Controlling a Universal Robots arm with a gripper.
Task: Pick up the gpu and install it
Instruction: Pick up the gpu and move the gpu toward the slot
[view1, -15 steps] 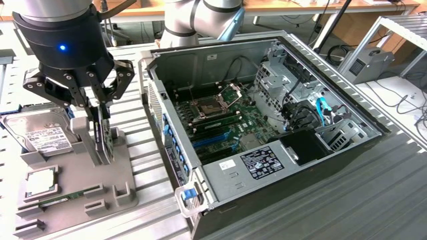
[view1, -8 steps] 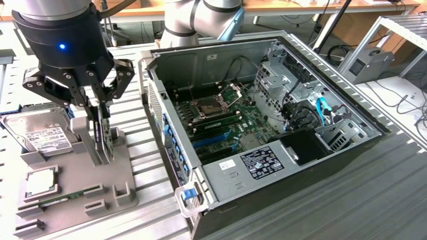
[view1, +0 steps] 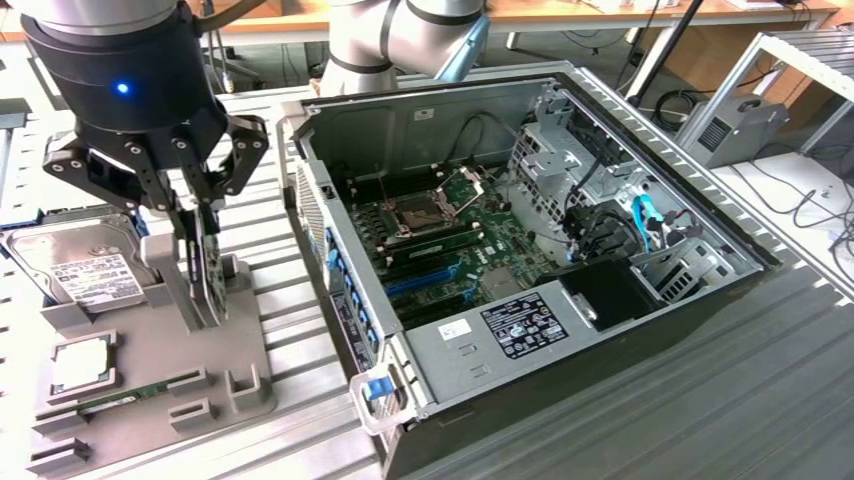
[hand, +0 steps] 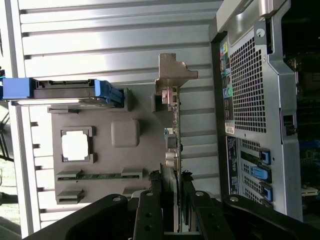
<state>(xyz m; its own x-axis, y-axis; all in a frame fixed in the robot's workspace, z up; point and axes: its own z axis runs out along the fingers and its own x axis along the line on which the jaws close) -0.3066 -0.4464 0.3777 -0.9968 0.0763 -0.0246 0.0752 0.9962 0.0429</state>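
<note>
Squarely under gripper (view1: 200, 218), on edge in gray holder (view1: 247, 375): gpu (view1: 207, 280), long axis parallel to computer case (view1: 441, 340) rear panel. Fingers (hand: 149, 215) half-closed either side, seemingly pinching it; contact hard to confirm.

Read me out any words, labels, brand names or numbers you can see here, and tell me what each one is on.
Nothing here can be read.
Too blurred: the white label on the silver hard drive.
Too small: the black sticker with white print on the grey metal computer case.
Too small: the dark sticker on the case's perforated rear panel.
</note>
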